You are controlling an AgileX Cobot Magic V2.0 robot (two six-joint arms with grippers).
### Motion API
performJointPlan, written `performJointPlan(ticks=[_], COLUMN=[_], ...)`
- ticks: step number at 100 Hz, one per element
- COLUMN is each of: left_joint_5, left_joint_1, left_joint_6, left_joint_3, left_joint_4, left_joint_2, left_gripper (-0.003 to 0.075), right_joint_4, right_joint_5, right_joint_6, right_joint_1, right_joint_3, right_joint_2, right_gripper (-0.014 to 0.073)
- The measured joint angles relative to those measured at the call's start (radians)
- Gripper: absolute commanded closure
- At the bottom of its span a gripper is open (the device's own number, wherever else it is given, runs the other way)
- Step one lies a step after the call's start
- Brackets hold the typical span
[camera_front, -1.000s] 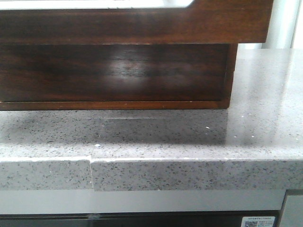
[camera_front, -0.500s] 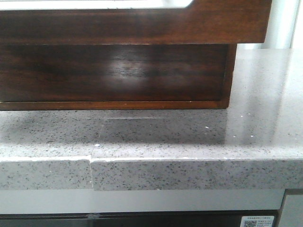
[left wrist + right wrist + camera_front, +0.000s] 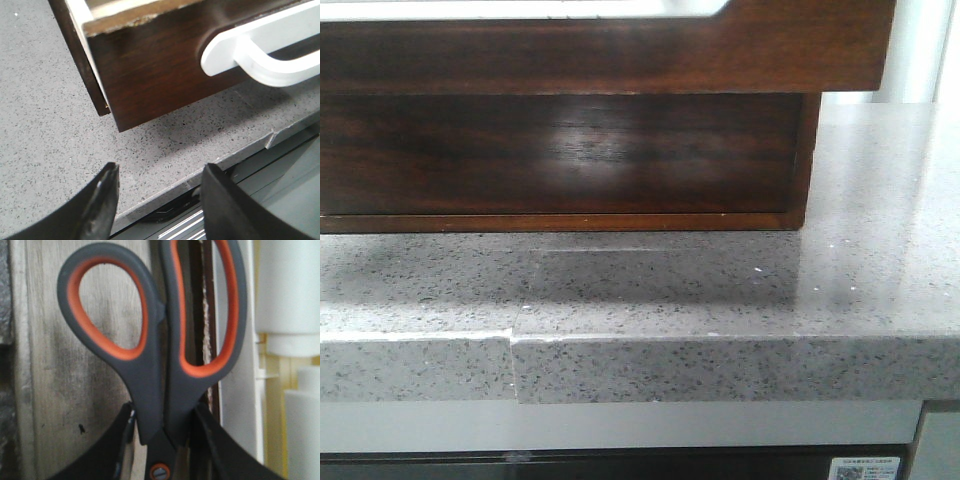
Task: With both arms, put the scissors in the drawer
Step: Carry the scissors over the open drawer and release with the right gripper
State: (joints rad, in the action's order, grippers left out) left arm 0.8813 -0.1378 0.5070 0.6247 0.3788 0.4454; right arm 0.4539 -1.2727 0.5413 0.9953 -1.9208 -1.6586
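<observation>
Front view shows the drawer pulled out over the grey speckled counter, its dark glossy front crossing the top of the picture with a white rounded area along its upper edge. Below it the cabinet body stands on the counter. At the bottom right corner there is a small white label; its print is too small to read.

Left wrist view has the left gripper empty, its two black fingers wide apart above the counter edge, near the drawer corner and its white handle but not touching them.

Right wrist view has the right gripper closed around the scissors near the pivot screw, the grey and orange handles pointing away from the fingers, above a pale wooden surface. No writing is readable on the scissors.
</observation>
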Motion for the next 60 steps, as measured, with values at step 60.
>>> performJointPlan(ticks=[60], left_joint_5=[0.000], left_joint_1=[0.000], left_joint_6=[0.000], left_joint_3=[0.000], left_joint_4=[0.000], left_joint_2=[0.000], left_gripper=[0.0373], right_joint_4=[0.063], right_joint_5=[0.005], right_joint_6=[0.000], right_joint_1=[0.006], right_joint_3=[0.000], right_joint_2=[-0.076], right_gripper=[0.0317])
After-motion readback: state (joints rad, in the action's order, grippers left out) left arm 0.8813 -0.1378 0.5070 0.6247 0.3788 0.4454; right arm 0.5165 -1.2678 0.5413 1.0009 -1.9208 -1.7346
